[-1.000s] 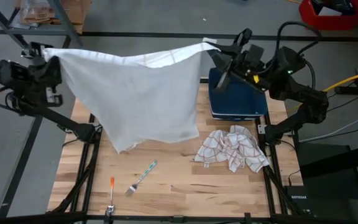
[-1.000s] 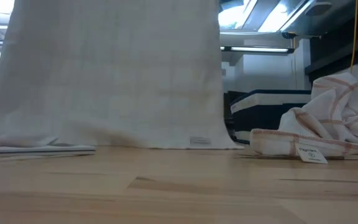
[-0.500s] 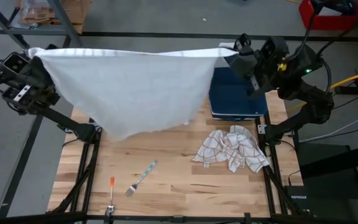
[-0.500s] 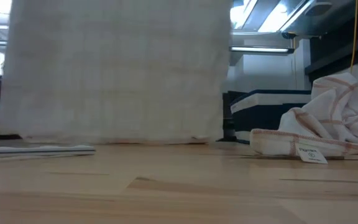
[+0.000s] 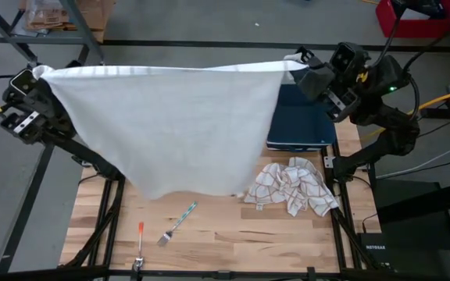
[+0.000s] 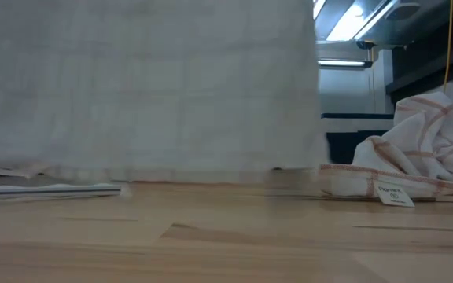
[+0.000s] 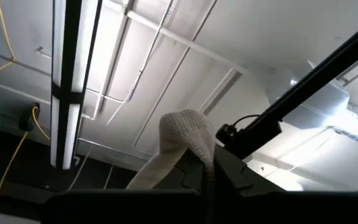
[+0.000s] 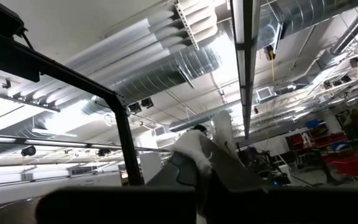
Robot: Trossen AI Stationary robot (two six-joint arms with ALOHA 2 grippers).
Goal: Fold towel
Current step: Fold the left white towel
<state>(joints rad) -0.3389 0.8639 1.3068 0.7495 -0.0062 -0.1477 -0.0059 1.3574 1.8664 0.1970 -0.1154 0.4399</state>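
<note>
You have the towel (image 5: 170, 125) stretched in the air between the two sets of fingers, one top corner pinched in each, its upper edge pulled into a nearly straight line above the far side of the desk (image 5: 225, 242). From that edge the cloth hangs down in a broad sheet, and in the low view (image 6: 144, 86) its bottom hem sits just above the wood.

Your left fingers (image 5: 39, 76) are closed on the towel's corner out past the desk's left edge; the left wrist view shows a knob of cloth (image 7: 188, 134) bunched between them. Your right fingers (image 5: 299, 66) are closed on the opposite corner, and the right wrist view shows a small tuft (image 8: 194, 152) poking out of the grip.

Below the right fingers a blue box (image 5: 303, 125) lies on the desk, partly hidden by the hanging sheet. Nearer the front from it sits a crumpled checked cloth (image 5: 291, 187). Below the towel's hem, toward the front, lie a fork (image 5: 176, 224) and an orange-handled tool (image 5: 140, 238), apart from each other.
</note>
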